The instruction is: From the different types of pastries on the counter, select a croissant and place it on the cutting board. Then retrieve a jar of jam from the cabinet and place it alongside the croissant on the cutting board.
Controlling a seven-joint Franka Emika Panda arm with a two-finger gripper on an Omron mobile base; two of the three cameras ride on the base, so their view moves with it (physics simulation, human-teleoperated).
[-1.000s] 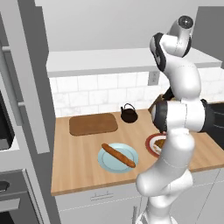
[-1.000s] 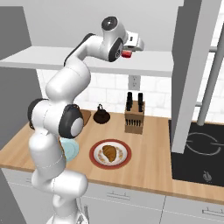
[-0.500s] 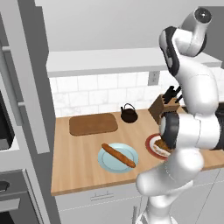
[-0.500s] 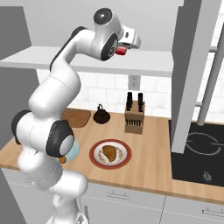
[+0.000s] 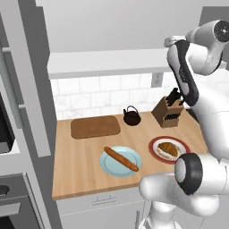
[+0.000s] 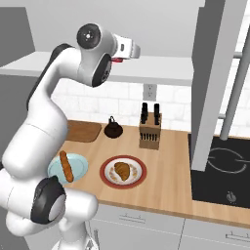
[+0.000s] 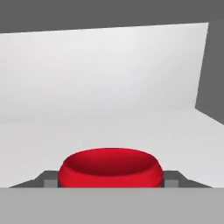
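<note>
End effector [image 6: 131,49] clamped around jam jar [image 7: 111,168] (red lid); rigid, light, likely slippery glass, grip its sides.

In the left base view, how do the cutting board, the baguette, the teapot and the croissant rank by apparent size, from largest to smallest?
1. cutting board
2. baguette
3. and 4. teapot and croissant: these look about alike, and the teapot stands farther from the camera, so I leave them unranked.

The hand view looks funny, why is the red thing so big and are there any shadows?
In the hand view the jar of jam's red lid looms large because it sits right by the camera between the jaws; shading is flat. In the left base view the teapot casts only a faint shadow.
</note>
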